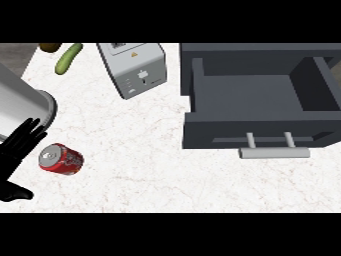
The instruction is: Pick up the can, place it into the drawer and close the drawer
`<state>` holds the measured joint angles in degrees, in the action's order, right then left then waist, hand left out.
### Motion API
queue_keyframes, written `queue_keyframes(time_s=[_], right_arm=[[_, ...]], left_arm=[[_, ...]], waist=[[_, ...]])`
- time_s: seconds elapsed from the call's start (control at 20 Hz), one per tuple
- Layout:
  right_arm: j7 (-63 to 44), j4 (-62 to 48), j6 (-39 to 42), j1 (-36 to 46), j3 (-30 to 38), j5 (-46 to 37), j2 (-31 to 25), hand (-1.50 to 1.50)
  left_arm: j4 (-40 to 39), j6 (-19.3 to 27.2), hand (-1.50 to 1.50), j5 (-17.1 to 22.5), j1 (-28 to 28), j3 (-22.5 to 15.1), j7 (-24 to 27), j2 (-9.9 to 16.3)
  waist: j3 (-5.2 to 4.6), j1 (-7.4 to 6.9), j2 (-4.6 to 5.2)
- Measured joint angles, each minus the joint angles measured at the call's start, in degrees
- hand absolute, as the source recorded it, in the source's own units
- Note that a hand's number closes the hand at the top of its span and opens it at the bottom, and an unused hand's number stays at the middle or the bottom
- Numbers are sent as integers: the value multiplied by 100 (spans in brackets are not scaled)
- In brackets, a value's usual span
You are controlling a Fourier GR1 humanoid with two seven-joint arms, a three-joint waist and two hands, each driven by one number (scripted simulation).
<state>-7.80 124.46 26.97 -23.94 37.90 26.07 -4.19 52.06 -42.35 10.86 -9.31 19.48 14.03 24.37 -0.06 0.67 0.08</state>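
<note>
A red can (61, 159) stands upright near the counter's (143, 165) left edge. Just beside it, the left hand (10, 155) shows straight, spread fingers, holding nothing. The grey drawer (265, 102) stands open near the right edge.

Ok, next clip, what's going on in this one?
The robot's left hand is open beside a red can standing upright on the white counter, not yet holding it. The dark grey drawer on the right is pulled open, nothing visible inside. The right hand is out of view. A toaster and a green cucumber sit further back.
</note>
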Motion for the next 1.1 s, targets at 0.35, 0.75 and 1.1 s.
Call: queue_keyframes(time_s=[0.35,0.75,1.1], right_arm=[[-82,112,208,-92,127,120,141,-150],[-266,161,246,34,265,240,119,-150],[-314,133,335,9,403,387,110,-150]], left_arm=[[-1280,233,-150,-748,-330,-214,1005,47],[-2390,425,-150,-1053,-782,-361,1476,23],[-2999,530,-150,-1127,-1077,-421,1662,-84]], waist=[[-3,17,3],[-3,16,6],[-6,37,11]])
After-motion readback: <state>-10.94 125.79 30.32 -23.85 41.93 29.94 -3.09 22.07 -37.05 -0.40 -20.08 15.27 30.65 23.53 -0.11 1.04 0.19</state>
